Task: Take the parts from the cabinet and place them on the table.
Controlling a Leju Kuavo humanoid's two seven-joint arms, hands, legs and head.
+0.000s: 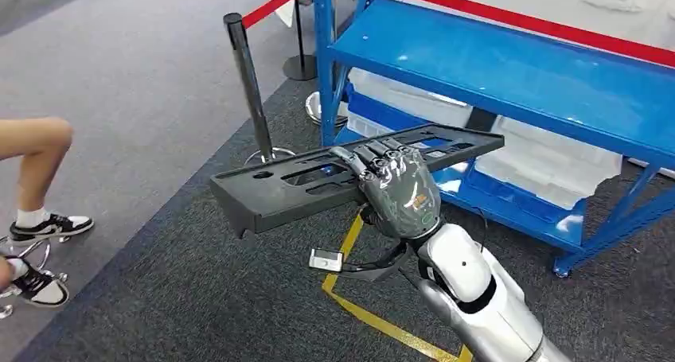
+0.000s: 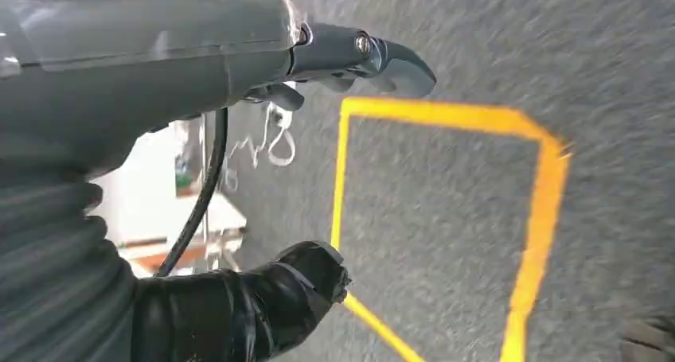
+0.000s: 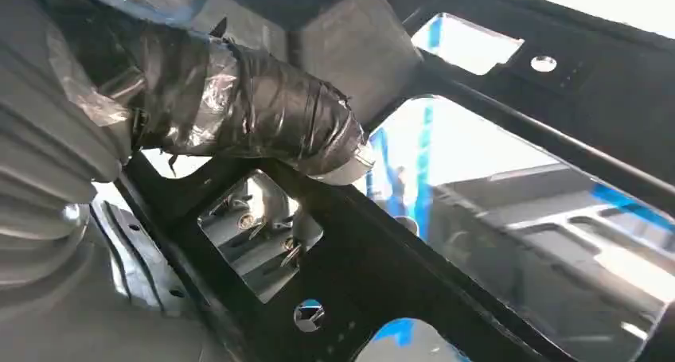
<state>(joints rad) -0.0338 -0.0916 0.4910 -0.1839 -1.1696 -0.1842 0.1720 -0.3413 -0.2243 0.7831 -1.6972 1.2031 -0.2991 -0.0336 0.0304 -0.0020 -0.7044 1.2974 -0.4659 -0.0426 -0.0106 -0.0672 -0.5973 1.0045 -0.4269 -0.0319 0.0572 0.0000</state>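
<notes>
R hand (image 1: 398,188) gripped the long black part (image 1: 318,179) near its middle, fingers (image 1: 374,157) curled over the top edge, w/ the part held tilted in the air in front of the blue cabinet (image 1: 509,68), above grey carpet w/ yellow tape (image 1: 374,318). L hand (image 2: 239,179) held nothing, thumb and fingers apart over the carpet. A person's legs (image 1: 36,179) were at the far left.

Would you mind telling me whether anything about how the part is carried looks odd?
Yes: the right hand holds the long black part near its middle; it tilts, its left end lower.
</notes>
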